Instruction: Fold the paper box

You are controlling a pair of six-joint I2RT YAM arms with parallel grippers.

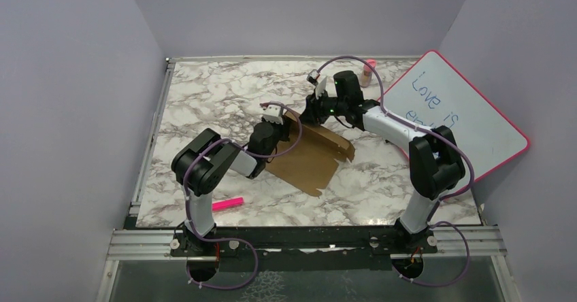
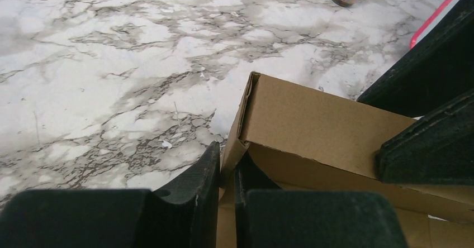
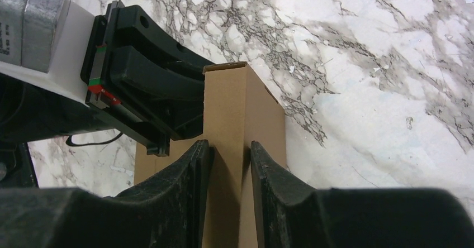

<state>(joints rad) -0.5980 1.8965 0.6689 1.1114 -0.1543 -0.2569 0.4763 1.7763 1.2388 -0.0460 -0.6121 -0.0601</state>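
The top external camera looks down from high above and behind the near edge of the white marble-patterned table (image 1: 204, 91), showing all of it. The left wrist camera sits low and close behind the left gripper (image 2: 226, 161), facing far and right. The right wrist camera peers steeply down past the right gripper (image 3: 229, 147). All three share the plain brown cardboard box (image 1: 309, 156); each wrist view also catches the other gripper.

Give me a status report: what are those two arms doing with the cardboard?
Left gripper pinching paper box edge. Right gripper clamped across raised folded wall. Box part folded, rest flat on table. Whiteboard and pink marker lie apart, nothing blocking.
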